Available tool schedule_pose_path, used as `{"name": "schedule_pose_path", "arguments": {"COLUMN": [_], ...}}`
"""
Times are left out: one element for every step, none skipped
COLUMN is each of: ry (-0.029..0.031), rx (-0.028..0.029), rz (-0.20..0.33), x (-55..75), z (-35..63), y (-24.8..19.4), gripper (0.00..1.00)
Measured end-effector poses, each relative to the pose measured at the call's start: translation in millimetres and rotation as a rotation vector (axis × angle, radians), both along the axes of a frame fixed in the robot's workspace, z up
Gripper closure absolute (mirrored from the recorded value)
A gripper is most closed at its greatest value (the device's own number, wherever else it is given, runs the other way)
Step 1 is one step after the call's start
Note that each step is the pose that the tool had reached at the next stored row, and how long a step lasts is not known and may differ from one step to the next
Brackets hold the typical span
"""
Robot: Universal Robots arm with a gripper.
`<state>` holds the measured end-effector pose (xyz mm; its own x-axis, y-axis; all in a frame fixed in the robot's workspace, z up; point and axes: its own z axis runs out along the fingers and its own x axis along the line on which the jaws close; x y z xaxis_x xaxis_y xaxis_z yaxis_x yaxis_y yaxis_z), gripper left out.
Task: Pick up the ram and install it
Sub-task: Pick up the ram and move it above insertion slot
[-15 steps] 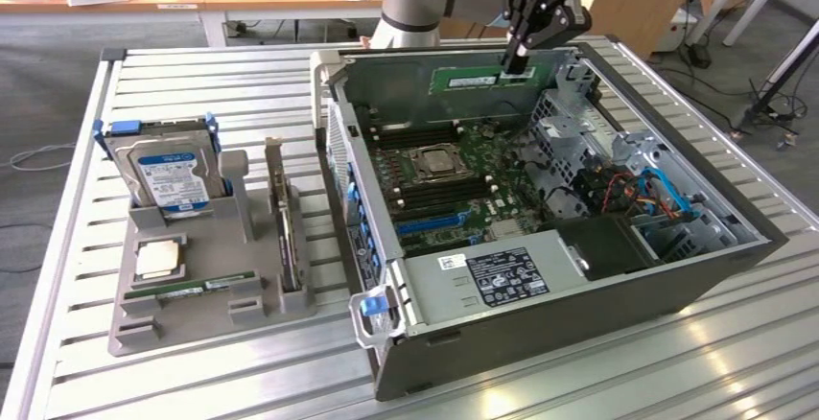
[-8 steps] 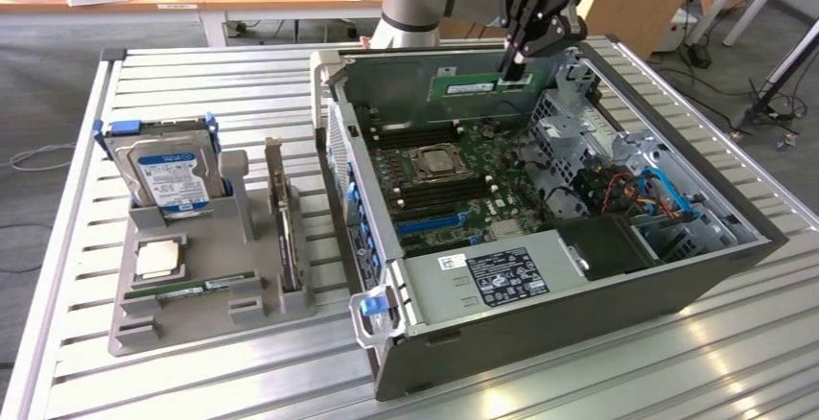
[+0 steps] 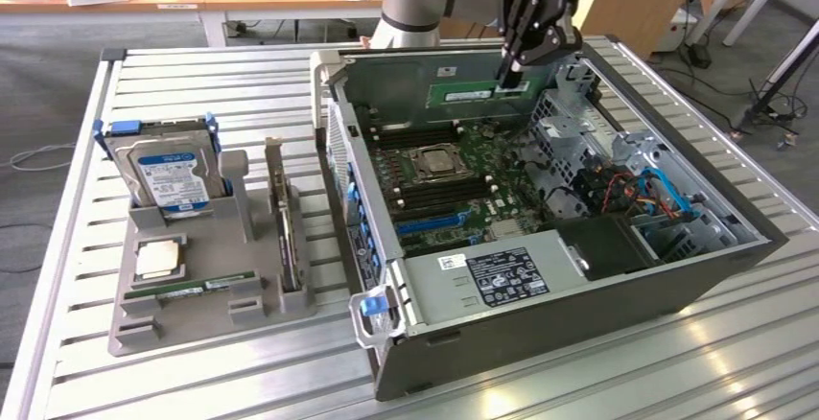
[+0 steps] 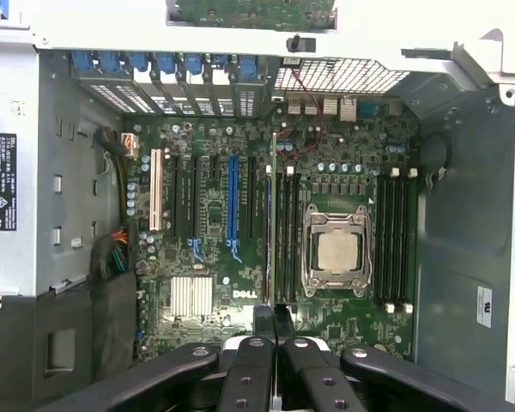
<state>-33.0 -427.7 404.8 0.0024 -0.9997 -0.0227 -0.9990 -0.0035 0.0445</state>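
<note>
My gripper (image 3: 509, 82) hangs above the far side of the open computer case (image 3: 716, 257), shut on the ram (image 3: 477, 94), a green stick with a white label held level on its long edge. In the wrist view the ram (image 4: 272, 223) shows edge-on as a thin line running out from between the fingertips (image 4: 263, 319). It hovers over the motherboard (image 4: 206, 257), just beside the black memory slots (image 4: 288, 236) next to the CPU socket (image 4: 336, 251). A second, similar stick (image 3: 205, 289) lies on the grey holder (image 3: 192, 329).
The holder at the exterior view's left also carries a blue-labelled hard drive (image 3: 173, 175), a square silver CPU (image 3: 160, 260) and an upright card (image 3: 284, 223). Inside the case are the power supply (image 3: 505, 271), drive cage and cables (image 3: 640, 195). More memory slots (image 4: 395, 236) flank the socket's other side.
</note>
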Motion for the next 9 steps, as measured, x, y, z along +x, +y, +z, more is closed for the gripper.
{"name": "schedule_pose_path", "arguments": {"ry": [0.0000,0.0001,0.0001,0.0000,0.0000,0.0000,0.0000,0.0000,0.0000], "rx": [0.0003,0.0008,0.0011,0.0013,0.0014,0.0015,0.0015,0.0015,0.0016], "rz": [0.000,0.000,0.000,0.000,-0.001,-0.001,-0.001,-0.001,-0.002], "x": [0.0,0.0,0.0,0.0,0.0,0.0,0.0,0.0,0.0], "z": [-1.3,-3.7,-6.2,-7.5,-8.8,-10.0,-11.2,-12.3,-13.4], "y": [0.0,0.0,0.0,0.0,0.0,0.0,0.0,0.0,0.0], "gripper": [0.88,0.88,0.88,0.88,0.88,0.88,0.88,0.88,0.88]}}
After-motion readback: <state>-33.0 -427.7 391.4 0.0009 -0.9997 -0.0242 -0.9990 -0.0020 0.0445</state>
